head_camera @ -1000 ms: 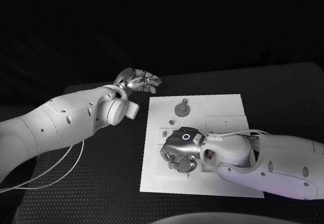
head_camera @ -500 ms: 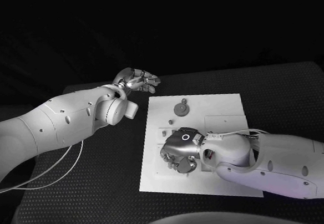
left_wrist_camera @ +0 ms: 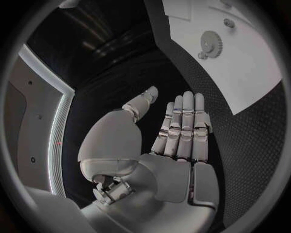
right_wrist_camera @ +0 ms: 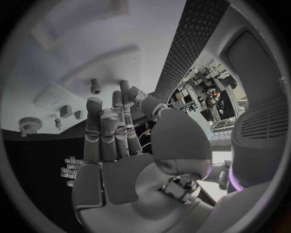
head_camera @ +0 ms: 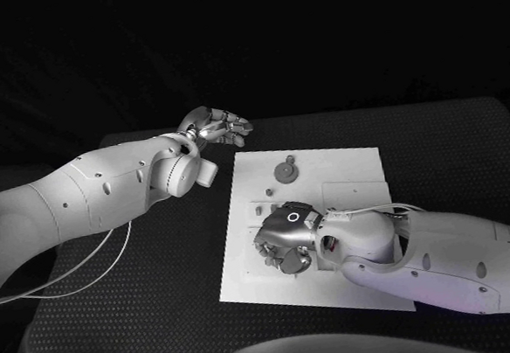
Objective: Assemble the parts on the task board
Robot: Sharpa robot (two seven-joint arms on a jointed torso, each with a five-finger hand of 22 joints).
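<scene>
The white task board [head_camera: 346, 170] lies in the middle of the black table. A round gear part [head_camera: 286, 171] rests near its far edge, with small parts [head_camera: 266, 195] just in front of it. My right hand [head_camera: 285, 236] hovers low over the board's near middle, palm down. In the right wrist view its fingers [right_wrist_camera: 108, 127] are stretched out side by side with the thumb close by, and I see a small part held between thumb and fingertips; a peg [right_wrist_camera: 95, 86] stands beyond the fingertips. My left hand [head_camera: 214, 127] floats off the board's far left corner, fingers straight [left_wrist_camera: 182, 127], holding nothing.
The left wrist view shows the gear [left_wrist_camera: 211, 43] and the board's corner [left_wrist_camera: 242, 77] beyond the left hand. A thin cable [head_camera: 89, 269] loops over the table under the left arm. Black table surface [head_camera: 454, 141] surrounds the board.
The right hand has shifted very slightly over the board. The left hand has stayed where it was.
</scene>
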